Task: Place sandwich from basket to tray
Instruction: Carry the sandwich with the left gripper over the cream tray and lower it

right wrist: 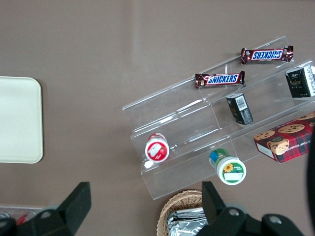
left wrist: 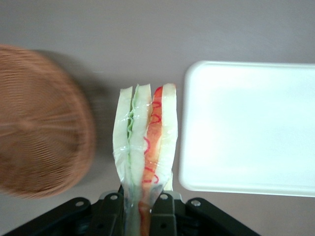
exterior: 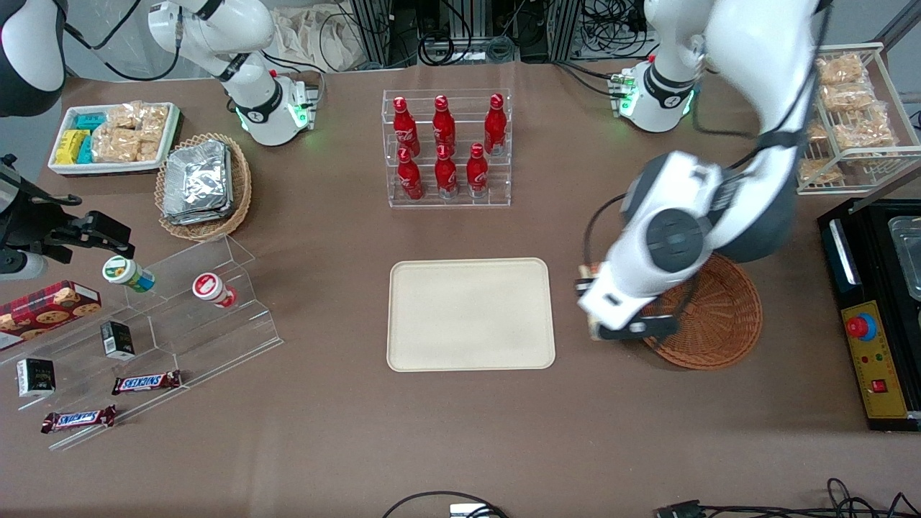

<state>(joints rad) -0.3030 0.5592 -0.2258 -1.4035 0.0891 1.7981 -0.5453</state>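
My left gripper (left wrist: 140, 197) is shut on the sandwich (left wrist: 145, 137), a wrapped pale-bread wedge with green and orange-red filling. It holds it above the bare table between the reddish-brown wicker basket (left wrist: 39, 123) and the cream tray (left wrist: 251, 123). In the front view the gripper (exterior: 593, 308) hangs at the basket's (exterior: 719, 316) edge nearest the tray (exterior: 471, 313). The arm hides most of the sandwich (exterior: 586, 272) there. I see nothing in the basket and nothing on the tray. The tray's corner also shows in the right wrist view (right wrist: 17, 120).
A clear rack of red bottles (exterior: 446, 147) stands farther from the camera than the tray. An acrylic snack stand (exterior: 180, 316), a tan basket of foil packs (exterior: 203, 183) and a white bin (exterior: 115, 137) lie toward the parked arm's end. A black control box (exterior: 874, 316) flanks the basket.
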